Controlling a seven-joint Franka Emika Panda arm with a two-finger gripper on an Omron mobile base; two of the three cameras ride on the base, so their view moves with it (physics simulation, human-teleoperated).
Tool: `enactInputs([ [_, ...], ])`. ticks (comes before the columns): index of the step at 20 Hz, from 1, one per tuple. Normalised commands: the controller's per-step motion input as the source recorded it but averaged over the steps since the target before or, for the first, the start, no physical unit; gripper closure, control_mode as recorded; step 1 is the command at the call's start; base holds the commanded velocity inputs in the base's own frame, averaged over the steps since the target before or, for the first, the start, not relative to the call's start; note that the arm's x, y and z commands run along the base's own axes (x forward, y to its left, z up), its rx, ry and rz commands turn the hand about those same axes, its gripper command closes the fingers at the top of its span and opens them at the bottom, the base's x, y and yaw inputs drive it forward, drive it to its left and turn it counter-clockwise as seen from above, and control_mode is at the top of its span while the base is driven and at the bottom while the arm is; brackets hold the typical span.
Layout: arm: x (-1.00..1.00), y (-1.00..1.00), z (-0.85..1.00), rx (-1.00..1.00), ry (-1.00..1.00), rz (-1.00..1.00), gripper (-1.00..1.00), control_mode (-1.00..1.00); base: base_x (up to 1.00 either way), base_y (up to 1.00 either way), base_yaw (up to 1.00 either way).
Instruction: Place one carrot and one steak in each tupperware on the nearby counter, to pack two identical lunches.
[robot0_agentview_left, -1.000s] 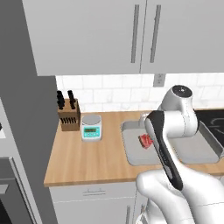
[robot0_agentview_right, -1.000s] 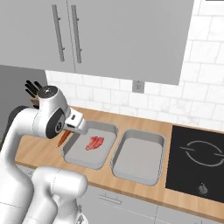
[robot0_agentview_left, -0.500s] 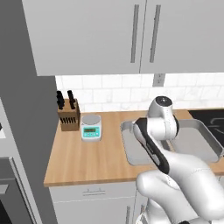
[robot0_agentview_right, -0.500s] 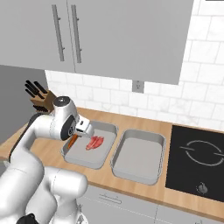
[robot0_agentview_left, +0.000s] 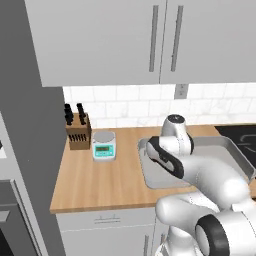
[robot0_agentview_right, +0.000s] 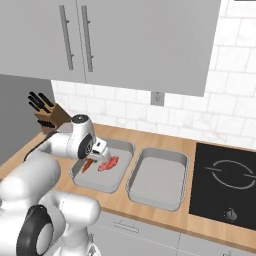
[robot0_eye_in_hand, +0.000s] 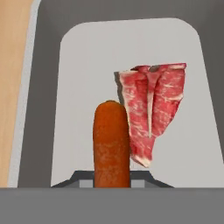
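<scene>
Hand view, and the carrot (robot0_eye_in_hand: 111, 144) stands straight out from the gripper (robot0_eye_in_hand: 112, 177), jaws nearly closed and pinching its middle, the far tip hanging over the floor of the left tray (robot0_eye_in_hand: 52, 109). Beside it, just to the right, the steak (robot0_eye_in_hand: 153, 109) already lies flat in that same tray. Right base view confirms it: gripper (robot0_agentview_right: 91, 161) low over the left tray (robot0_agentview_right: 125, 148), carrot (robot0_agentview_right: 87, 165) pointing down and steak (robot0_agentview_right: 108, 163) alongside, while the right tray (robot0_agentview_right: 182, 160) sits bare on the counter (robot0_agentview_right: 200, 220). That carrot looks stiff, light and smooth, so a grip on one end could let it swing or slip; mid-length is steadier. The steak reads as limp and slick, best pinched at a thick edge
</scene>
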Motion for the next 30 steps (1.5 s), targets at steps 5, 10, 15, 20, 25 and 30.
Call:
enactInputs([
  [5, 0.35, 0.00, -0.48, 0.00, 0.09, 0.00, 1.00, -1.00, 0.00, 0.00, 0.00],
  [10, 0.17, 0.00, -0.34, 0.00, 0.02, 0.00, -1.00, -1.00, 0.00, 0.00, 0.00],
  [15, 0.18, 0.03, -0.01, 0.00, 0.02, 0.00, -1.00, -1.00, 0.00, 0.00, 0.00],
  [20, -0.01, 0.00, 0.08, 0.00, -0.01, 0.00, -1.00, -1.00, 0.00, 0.00, 0.00],
  [25, -0.76, 0.00, 0.47, 0.01, -0.12, 0.00, -1.00, -1.00, 0.00, 0.00, 0.00],
  [30, -0.95, 0.00, 0.71, 0.00, -0.08, 0.00, -1.00, -1.00, 0.00, 0.00, 0.00],
])
